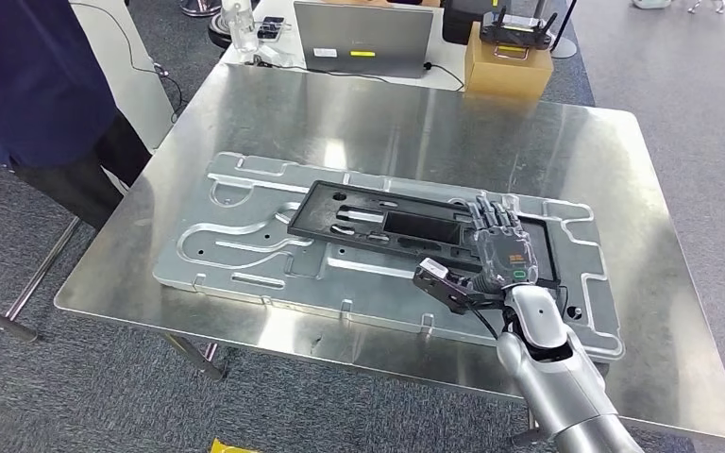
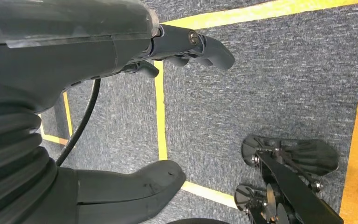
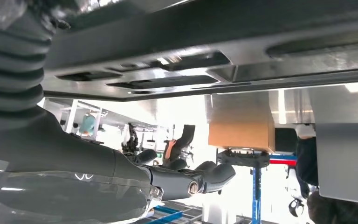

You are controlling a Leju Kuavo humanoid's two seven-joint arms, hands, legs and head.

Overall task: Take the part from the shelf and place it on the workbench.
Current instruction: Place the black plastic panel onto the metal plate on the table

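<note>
Right hand resting over the black frame laid on the metal surface.

The black frame (image 1: 415,226), the part named in the task, lies flat on the grey fixture plate (image 1: 245,245) that covers the middle of the surface (image 1: 387,113), so placement appears essentially done. The right hand (image 1: 498,247) is at the frame's near right end, fingers (image 1: 491,215) pointing away and slightly up over it and thumb out to the side, apparently not clamped on it; this posture suits steadying or letting go rather than carrying. The left hand (image 2: 121,93) hangs above the carpeted floor (image 2: 261,70), its fingers (image 2: 205,46) spread and holding nothing, since one hand seems enough here. A person in dark blue (image 1: 28,85) stands beside the far left corner.
</note>
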